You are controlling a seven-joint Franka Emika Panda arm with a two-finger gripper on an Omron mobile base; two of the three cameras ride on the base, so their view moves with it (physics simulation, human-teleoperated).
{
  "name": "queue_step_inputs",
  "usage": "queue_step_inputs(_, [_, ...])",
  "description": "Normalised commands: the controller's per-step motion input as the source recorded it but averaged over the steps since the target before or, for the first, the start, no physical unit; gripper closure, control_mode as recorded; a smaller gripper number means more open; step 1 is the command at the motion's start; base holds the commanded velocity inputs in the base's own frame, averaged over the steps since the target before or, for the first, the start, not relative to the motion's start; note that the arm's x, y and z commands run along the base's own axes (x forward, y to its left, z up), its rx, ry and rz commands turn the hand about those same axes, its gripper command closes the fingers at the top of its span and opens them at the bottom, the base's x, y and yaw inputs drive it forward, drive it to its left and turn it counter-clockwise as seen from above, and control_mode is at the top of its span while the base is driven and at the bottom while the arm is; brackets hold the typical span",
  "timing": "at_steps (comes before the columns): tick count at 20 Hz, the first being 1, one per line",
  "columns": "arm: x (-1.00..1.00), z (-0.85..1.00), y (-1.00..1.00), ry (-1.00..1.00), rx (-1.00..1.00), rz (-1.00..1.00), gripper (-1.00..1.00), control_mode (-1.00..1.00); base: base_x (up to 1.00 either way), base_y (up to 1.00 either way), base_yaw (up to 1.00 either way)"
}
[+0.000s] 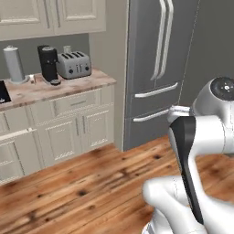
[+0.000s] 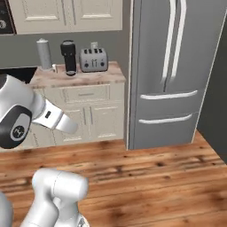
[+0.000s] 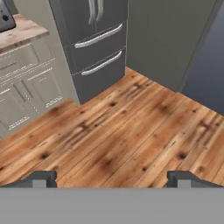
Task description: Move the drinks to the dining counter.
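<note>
Dark gripper (image 3: 112, 178) fingertips (image 3: 41, 178) wide apart, holding nothing, over brown plank floor (image 3: 131, 140). No bottles seen near silver toaster (image 1: 73, 64); could bump tall grey fridge (image 2: 170, 71) while driving.

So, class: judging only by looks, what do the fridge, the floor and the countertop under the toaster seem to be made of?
Tall grey double-door fridge: likely brushed steel, given its matte grey sheen and pale bar handles. Brown plank floor: looks like varnished wood, with grain, knots and board seams. Pinkish-beige marbled countertop: probably polished stone or a laminate imitating it; mottled veining shows.
</note>
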Motion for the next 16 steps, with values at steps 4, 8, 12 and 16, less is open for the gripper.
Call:
queue_step_inputs(4, [0.0,0.0,0.0,0.0,0.0,0.0,-1.0,1.0,0.45,0.64,-0.17])
queue_step_inputs(8, [0.0,0.0,0.0,0.0,0.0,0.0,-1.0,1.0,0.1,0.88,0.0])
queue_step_inputs(12, [0.0,0.0,0.0,0.0,0.0,0.0,-1.0,1.0,0.0,1.0,0.0])
queue_step_inputs(16, [0.0,0.0,0.0,0.0,0.0,0.0,-1.0,1.0,0.0,0.99,0.0])
